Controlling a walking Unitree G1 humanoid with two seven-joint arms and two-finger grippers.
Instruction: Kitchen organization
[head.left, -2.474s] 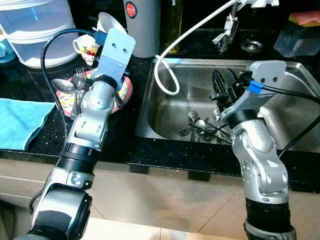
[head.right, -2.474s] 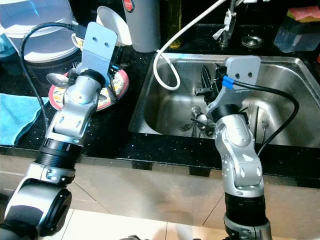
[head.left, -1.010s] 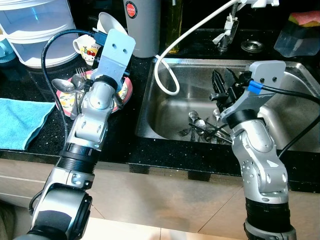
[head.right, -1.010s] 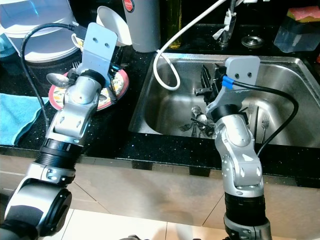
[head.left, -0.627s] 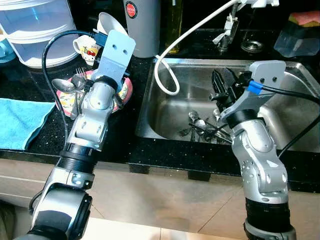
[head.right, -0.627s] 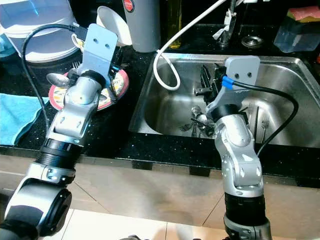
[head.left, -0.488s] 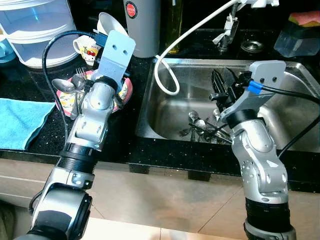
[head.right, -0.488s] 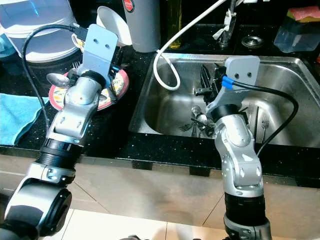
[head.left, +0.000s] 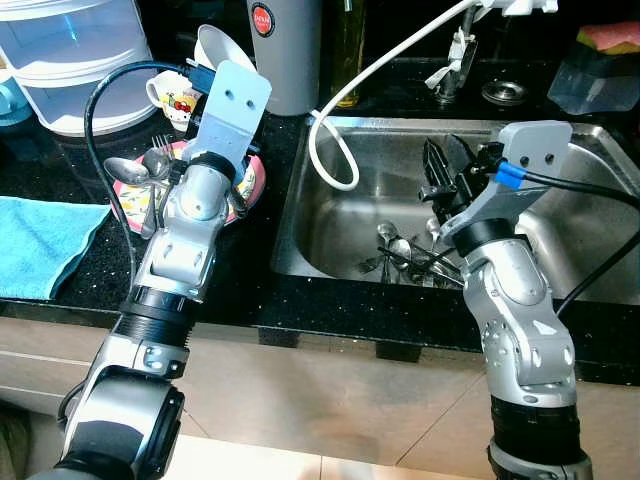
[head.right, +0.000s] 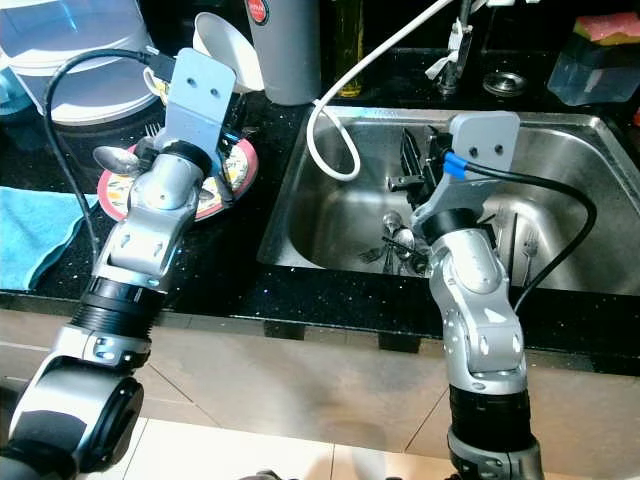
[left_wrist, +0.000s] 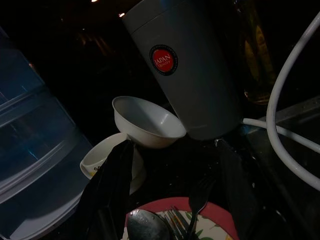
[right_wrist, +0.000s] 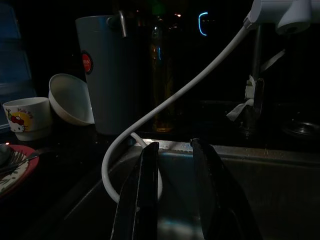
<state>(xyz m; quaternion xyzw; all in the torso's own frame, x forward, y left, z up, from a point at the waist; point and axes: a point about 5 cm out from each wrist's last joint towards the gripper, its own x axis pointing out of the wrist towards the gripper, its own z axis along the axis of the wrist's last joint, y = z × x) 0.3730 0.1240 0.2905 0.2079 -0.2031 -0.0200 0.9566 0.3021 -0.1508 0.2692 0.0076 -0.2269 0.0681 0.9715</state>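
Some cutlery is sitting on the red plate (head.left: 250, 180), more lying in the sink (head.left: 330, 235); both grippers, left gripper (left_wrist: 170, 200) and right gripper (right_wrist: 172, 190), are hovering open, empty.

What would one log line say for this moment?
left gripper: open above red plate with cutlery | right gripper: open, empty, over sink | spoons and forks lying in sink
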